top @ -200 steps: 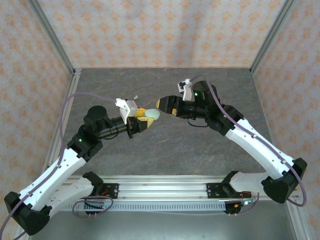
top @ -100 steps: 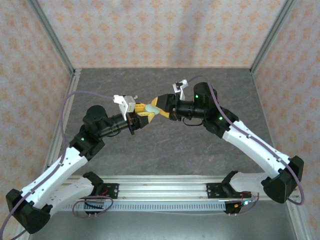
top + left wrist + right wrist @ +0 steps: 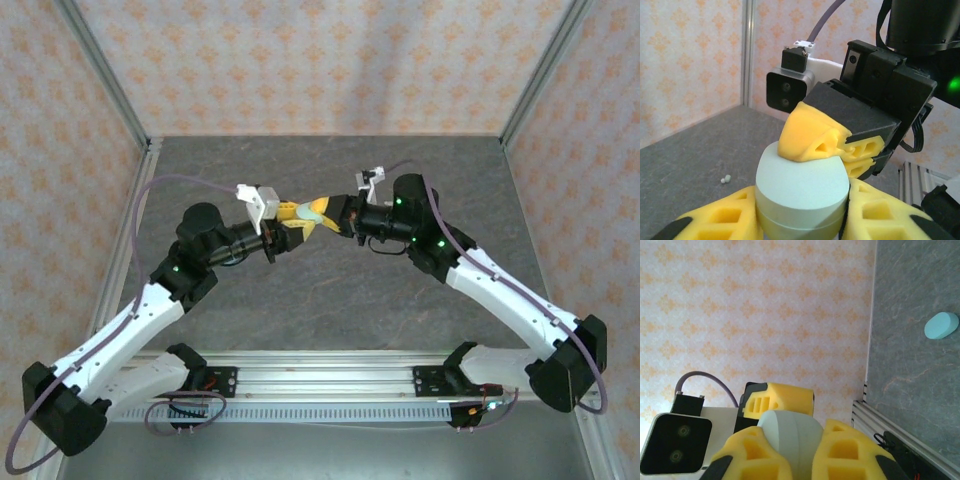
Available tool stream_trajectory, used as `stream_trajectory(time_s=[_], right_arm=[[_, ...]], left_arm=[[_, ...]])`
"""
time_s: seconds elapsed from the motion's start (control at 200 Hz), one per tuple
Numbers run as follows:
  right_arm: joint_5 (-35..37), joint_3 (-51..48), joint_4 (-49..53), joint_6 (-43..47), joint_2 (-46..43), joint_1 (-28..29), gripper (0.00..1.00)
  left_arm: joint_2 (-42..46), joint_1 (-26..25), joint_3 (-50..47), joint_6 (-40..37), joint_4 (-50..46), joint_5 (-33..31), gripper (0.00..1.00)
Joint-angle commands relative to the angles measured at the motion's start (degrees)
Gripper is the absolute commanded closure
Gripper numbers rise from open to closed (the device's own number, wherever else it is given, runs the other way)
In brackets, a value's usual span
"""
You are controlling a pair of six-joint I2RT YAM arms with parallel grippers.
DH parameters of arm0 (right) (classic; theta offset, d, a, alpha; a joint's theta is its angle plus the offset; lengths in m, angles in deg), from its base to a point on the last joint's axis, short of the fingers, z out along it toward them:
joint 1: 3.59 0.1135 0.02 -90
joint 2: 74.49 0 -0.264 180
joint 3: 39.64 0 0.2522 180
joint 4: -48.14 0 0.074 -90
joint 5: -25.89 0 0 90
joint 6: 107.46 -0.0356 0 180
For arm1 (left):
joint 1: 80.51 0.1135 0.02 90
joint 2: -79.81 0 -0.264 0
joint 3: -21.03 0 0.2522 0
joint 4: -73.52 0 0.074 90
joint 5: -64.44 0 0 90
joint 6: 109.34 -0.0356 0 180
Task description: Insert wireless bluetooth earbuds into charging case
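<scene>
Dotting mottled grey table (image 3: 685, 150), earbuds (image 3: 725, 178), patterned walls (image 3: 690, 55)

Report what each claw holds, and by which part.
The right claw pinches the pale green charging case by its upper part. The left claw flanks its lower half; whether it grips cannot be told.

pale green oval case (image 3: 802, 192) held up off the surface (image 3: 910, 365); blue case (image 3: 941, 325) lying flat on it; two tiny whitish earbuds (image 3: 725, 178) side by side there
</scene>
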Motion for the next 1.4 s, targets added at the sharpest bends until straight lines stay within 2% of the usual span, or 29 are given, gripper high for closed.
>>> stream_trajectory(time_s=[0.0, 0.06, 0.17, 0.395, 0.69, 1.081, 1.306, 1.391], right_arm=[[0.97, -1.64, -10.76, -4.44, -2.60, 1.35, 1.00], [2.75, -2.47, -11.75, -4.85, -3.46, 1.37, 1.00], [5.83, -3.44, -11.72, -4.70, -5.48, 1.36, 1.00], [6.89, -2.33, -5.12, -2.09, -7.05, 1.36, 1.00], [7.70, 0.79, 3.69, 2.72, -7.23, 1.36, 1.00], [6.30, 1.19, 3.43, 2.59, -6.93, 1.36, 1.00], [6.03, 0.83, 2.86, 2.50, -6.80, 1.36, 1.00], [5.88, 0.75, 2.81, 2.55, -6.66, 1.36, 1.00]], left_arm=[[-2.23, -0.02, 1.16, -1.69, 0.92, 4.10, 0.47], [-2.95, 0.51, 0.80, -1.58, 2.42, 5.16, 0.39], [-4.39, 1.85, 0.61, -1.40, 4.90, 8.81, 0.34], [-6.41, 2.45, 2.74, -2.83, 6.99, 15.87, 0.36], [-6.54, 2.40, 5.66, -4.03, 5.15, 17.69, 0.36], [-9.40, 2.39, 7.38, -3.06, 6.40, 19.47, 0.50], [-9.66, 2.31, 7.29, -2.87, 6.70, 19.73, 0.69], [-9.58, 2.30, 7.12, -2.64, 6.92, 19.65, 0.69]])
